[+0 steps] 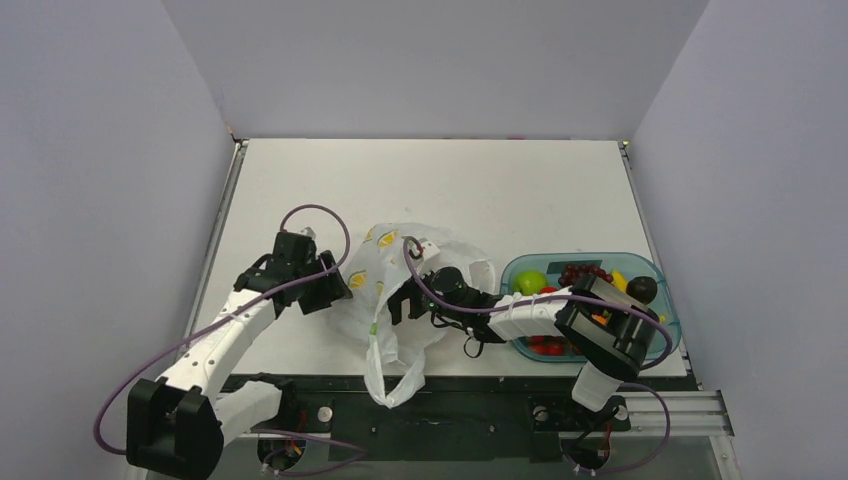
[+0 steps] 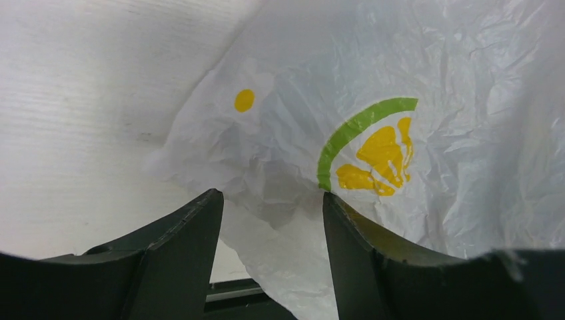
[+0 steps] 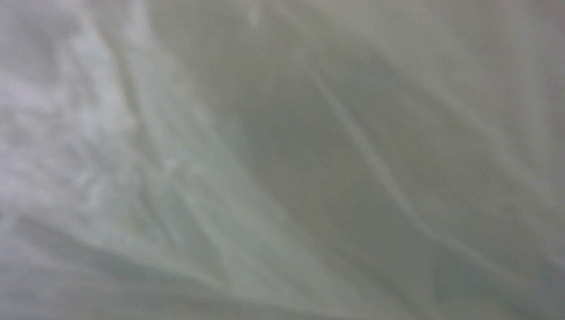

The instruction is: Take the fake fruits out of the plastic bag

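Note:
The plastic bag (image 1: pixel 385 275), white with lemon prints, lies crumpled at the table's front middle, its handles hanging over the front edge. My left gripper (image 1: pixel 338 290) is at the bag's left side; in the left wrist view it (image 2: pixel 270 199) is open with a fold of the bag (image 2: pixel 373 100) between its fingers. My right gripper (image 1: pixel 398 303) reaches into the bag from the right; its wrist view shows only blurred bag film (image 3: pixel 280 160), with the fingers hidden. A green apple (image 1: pixel 530 282), purple grapes (image 1: pixel 583 271), a yellow fruit (image 1: pixel 620 280) and red strawberries (image 1: pixel 545 347) lie in the teal tray (image 1: pixel 672 318).
The teal tray stands at the front right, partly under my right arm. White walls close in the table on the left, back and right. A black rail runs along the front edge (image 1: pixel 470 410).

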Tool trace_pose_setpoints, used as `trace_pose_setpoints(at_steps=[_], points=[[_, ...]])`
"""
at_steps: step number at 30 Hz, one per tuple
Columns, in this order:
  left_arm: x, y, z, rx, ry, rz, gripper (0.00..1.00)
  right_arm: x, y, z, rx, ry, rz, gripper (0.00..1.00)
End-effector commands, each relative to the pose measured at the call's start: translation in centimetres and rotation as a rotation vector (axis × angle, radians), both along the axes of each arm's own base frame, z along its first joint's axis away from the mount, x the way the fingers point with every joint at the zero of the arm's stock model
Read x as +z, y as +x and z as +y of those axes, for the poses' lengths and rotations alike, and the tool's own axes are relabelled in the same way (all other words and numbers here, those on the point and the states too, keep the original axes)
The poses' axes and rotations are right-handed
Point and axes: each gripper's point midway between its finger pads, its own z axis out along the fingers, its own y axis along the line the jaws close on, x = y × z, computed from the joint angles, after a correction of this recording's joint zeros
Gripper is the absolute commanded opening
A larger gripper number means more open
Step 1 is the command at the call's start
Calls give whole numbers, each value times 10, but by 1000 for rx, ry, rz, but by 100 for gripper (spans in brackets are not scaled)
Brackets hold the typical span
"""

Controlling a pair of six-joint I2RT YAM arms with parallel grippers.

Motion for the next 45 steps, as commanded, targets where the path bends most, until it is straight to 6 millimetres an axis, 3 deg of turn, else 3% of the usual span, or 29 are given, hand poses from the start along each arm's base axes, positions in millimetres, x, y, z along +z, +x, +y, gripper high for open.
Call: trace_pose_setpoints(at_steps=[1, 7, 12, 15, 19, 24, 27, 31, 34, 40, 41, 45], points=[[-9, 29, -31, -60, -145, -79, 53, 16, 6, 18, 42, 56, -35, 80], [-58, 31, -43, -83, -166, 10, 47, 8, 8, 23, 43, 38, -19, 82], [-83, 25, -60, -129, -168, 59, 42, -1, 13, 21, 10, -2, -12, 84], [-88, 19, -70, -162, -169, 73, 37, -5, 21, 13, -49, -36, -23, 85], [-81, 12, -61, -144, -139, 54, 37, -5, 33, -2, -147, -77, -52, 85], [-50, 9, -37, -115, -88, -15, 43, 1, 44, -24, -283, -98, -81, 84], [-26, 17, -26, -101, -68, -70, 47, 4, 52, -40, -409, -100, -94, 82], [-4, 31, -15, -77, -59, -127, 49, 3, 58, -44, -487, -87, -67, 73], [-5, 46, -15, -69, -60, -142, 50, 4, 63, -36, -493, -93, -59, 70], [-36, 71, -30, -91, -78, -68, 43, 10, 72, -22, -481, -47, -73, 70], [-46, 70, -32, -98, -72, -37, 42, 3, 72, -18, -463, -67, -76, 70], [-59, 70, -47, -135, -58, -15, 40, -10, 78, -2, -437, -104, -68, 70]])
